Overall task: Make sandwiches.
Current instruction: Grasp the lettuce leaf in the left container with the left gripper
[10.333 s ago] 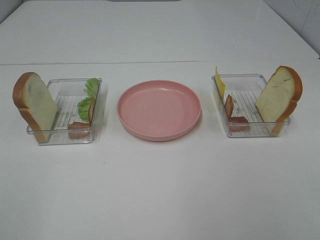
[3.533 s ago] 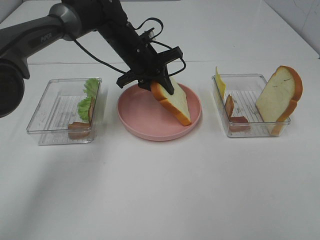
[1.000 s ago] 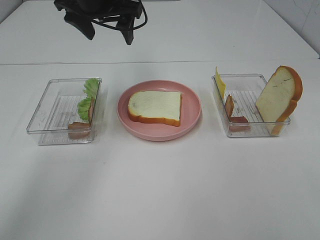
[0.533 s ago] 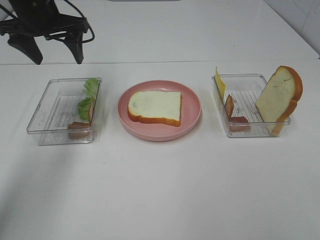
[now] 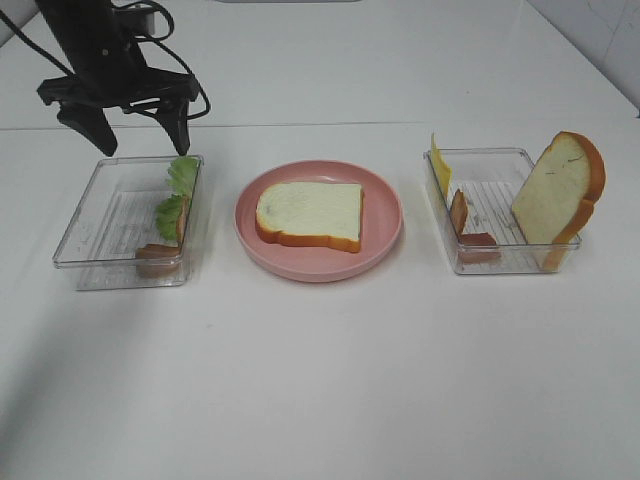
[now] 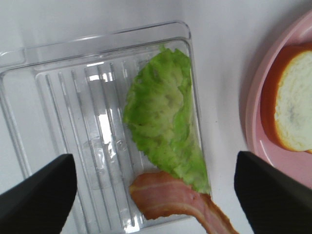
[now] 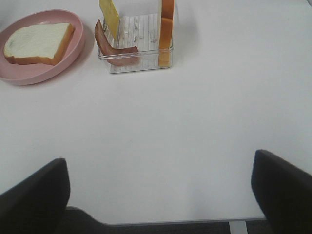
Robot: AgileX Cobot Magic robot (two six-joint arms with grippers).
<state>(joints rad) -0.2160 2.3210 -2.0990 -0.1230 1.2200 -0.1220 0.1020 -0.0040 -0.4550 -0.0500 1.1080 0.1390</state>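
The left pincer hangs open and empty over the clear plastic tray near the left edge of the white surface. Directly below it, the ruffled green lettuce leaf leans on the tray wall that faces the round pink plate. The leaf's long axis runs along that wall, from the back of the surface toward the front, so the jaws straddle its short width. It sits off-centre, closer to the plate-side finger. A brown bacon strip touches its front end.

The sandwich is barely begun: one white bread slice with orange-brown crust lies flat on the plate, mid-surface. The second bread slice, the yellow cheese slice and another bacon strip stand in the right-hand clear tray.

The right pincer is spread wide, holding nothing, over bare surface. The left arm is clearly nearer the lettuce, probably the next layer.
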